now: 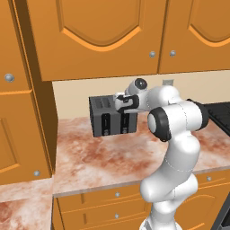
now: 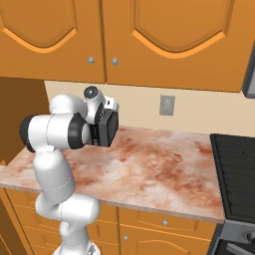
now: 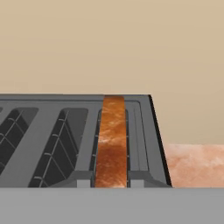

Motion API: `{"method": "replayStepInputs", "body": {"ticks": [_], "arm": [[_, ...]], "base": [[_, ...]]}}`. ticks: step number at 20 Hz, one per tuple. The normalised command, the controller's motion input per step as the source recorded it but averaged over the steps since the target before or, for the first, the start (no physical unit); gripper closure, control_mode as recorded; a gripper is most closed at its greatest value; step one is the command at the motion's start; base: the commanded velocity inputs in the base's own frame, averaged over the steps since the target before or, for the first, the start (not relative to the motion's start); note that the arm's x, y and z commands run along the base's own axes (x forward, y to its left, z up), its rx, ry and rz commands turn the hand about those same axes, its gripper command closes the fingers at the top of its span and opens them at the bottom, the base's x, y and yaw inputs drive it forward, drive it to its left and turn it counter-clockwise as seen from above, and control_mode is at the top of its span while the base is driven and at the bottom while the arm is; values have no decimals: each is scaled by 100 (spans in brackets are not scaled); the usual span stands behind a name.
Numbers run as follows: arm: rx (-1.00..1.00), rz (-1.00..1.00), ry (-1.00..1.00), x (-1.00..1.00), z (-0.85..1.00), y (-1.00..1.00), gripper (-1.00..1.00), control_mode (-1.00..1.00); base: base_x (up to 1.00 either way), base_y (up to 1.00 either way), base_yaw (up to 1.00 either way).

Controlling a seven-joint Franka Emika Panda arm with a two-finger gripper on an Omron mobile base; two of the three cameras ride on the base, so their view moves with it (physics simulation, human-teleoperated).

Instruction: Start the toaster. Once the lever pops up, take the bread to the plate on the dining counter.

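From the base cameras I see my white arm folded in front of me, its hand point(image 1: 127, 109) hard up against the right front of the toaster point(image 1: 104, 116), roughly where the right black panel runs. The fingertips show at the bottom of the hand view: they are apart, one on each side of the bread slice, and I cannot tell whether they press the lever or grip anything.

My judgement is that I am at the first step, starting the toaster; nothing shows the lever yet, so I cannot say it is down. Lifting the bread and carrying it to the plate are all left to do.

The bench point(image 1: 99, 157) is glossy reddish-brown and white marbled stone with a thick edge, over orange wooden drawers with small metal knobs. The toaster is a dark grey, matt, boxy block standing far back near the beige wall.

In the hand view the bread point(image 3: 111, 144) stands on edge in the rightmost slot, a thin brown slice with a mottled, toasted crust, between grey wire guides.
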Motion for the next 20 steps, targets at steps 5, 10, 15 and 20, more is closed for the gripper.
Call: {"method": "replayStepInputs", "body": {"ticks": [5, 10, 15, 20], "arm": [[0, 0, 0, 0, 0, 0, 100, -100], [0, 0, 0, 0, 0, 0, 100, -100], [0, 0, 0, 0, 0, 0, 100, -100], [0, 0, 0, 0, 0, 0, 100, -100]], "base": [[0, 0, 0], [0, 0, 0], [0, 0, 0], [0, 0, 0]]}}
